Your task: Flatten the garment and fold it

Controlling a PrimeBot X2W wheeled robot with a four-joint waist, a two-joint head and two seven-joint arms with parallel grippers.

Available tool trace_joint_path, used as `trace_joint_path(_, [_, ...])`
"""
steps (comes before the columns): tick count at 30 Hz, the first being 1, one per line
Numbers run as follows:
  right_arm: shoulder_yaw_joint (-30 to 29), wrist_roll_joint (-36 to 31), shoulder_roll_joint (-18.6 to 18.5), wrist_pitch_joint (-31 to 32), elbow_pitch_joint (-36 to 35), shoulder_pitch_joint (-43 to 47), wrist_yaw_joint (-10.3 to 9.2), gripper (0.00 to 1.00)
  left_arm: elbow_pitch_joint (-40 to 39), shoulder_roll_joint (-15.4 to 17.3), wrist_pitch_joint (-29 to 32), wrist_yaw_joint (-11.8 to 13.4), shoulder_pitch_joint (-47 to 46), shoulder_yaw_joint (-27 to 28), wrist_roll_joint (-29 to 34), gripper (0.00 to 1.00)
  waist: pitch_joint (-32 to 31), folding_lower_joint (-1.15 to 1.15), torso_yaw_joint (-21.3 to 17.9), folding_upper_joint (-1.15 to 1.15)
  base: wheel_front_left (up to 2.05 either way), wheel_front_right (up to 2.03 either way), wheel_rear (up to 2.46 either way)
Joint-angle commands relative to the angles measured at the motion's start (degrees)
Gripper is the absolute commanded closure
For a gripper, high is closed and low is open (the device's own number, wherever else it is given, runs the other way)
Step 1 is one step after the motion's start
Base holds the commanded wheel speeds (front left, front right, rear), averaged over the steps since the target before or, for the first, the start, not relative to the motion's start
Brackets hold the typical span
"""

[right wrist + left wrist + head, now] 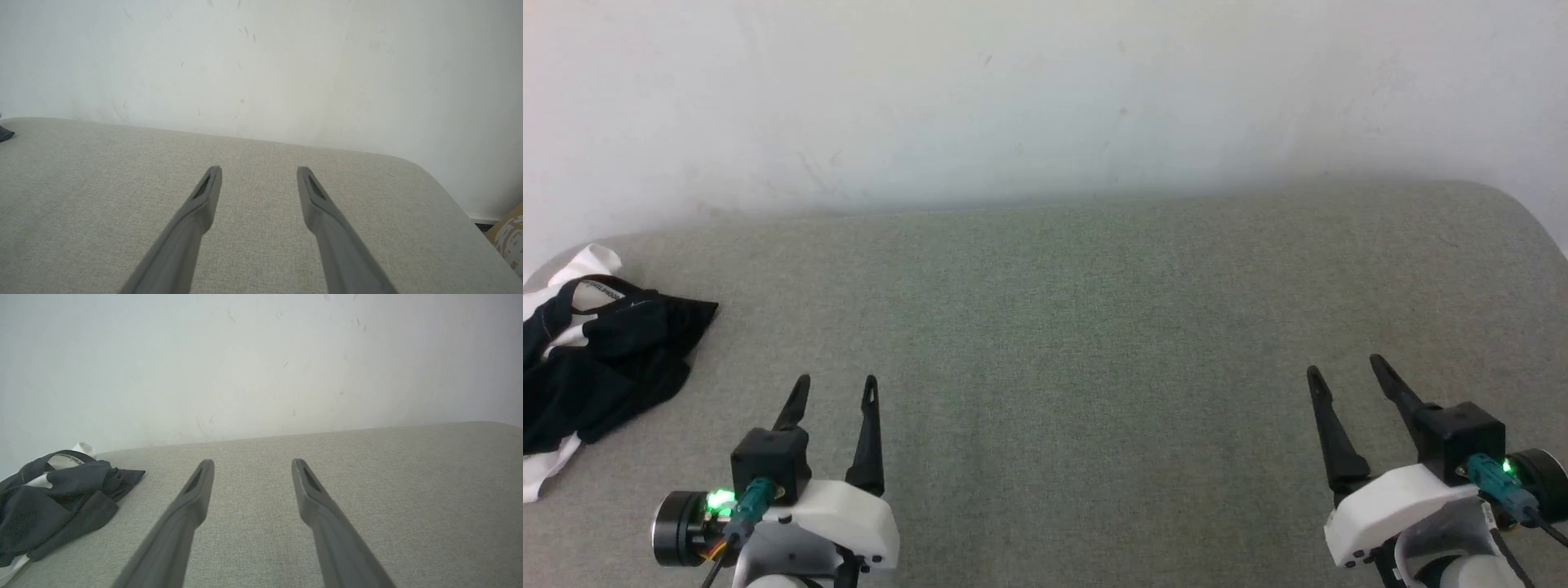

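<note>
The garment (600, 359) lies crumpled in a heap at the far left of the grey fabric surface, mostly black cloth with white patches and a neck opening facing up. In the left wrist view the garment (57, 502) sits left of my fingers. My left gripper (837, 384) hovers open at the lower left, a short way right of the heap, holding nothing. My right gripper (1343, 366) stands open at the lower right, far from the cloth. A dark corner of the garment (5, 133) peeks in at the left edge of the right wrist view.
The grey fabric surface (1094, 327) runs back to a white wall (1045, 98). Its right end rounds off at a curved edge (445, 192). Beyond that edge, low at the right, a yellow patterned object (508, 237) shows.
</note>
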Motion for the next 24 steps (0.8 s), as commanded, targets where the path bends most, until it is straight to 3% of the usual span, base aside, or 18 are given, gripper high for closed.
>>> trace_joint_path(1, [-0.4, 0.6, 0.0, -0.5, -0.3, 0.4, 0.00, 0.00, -0.4, 0.0, -0.4, 0.0, 0.7, -0.1, 0.0, 0.00, 0.0, 0.00, 0.0, 0.00, 0.00, 0.00, 0.00])
trace_joint_path(24, [-3.2, 1.3, 0.1, -3.3, -1.4, 1.9, -0.01, 0.00, -2.7, 0.0, -3.2, 0.7, 2.7, -0.4, -0.1, 0.00, 0.3, 0.00, 1.5, 0.00, 0.00, 0.00, 0.00])
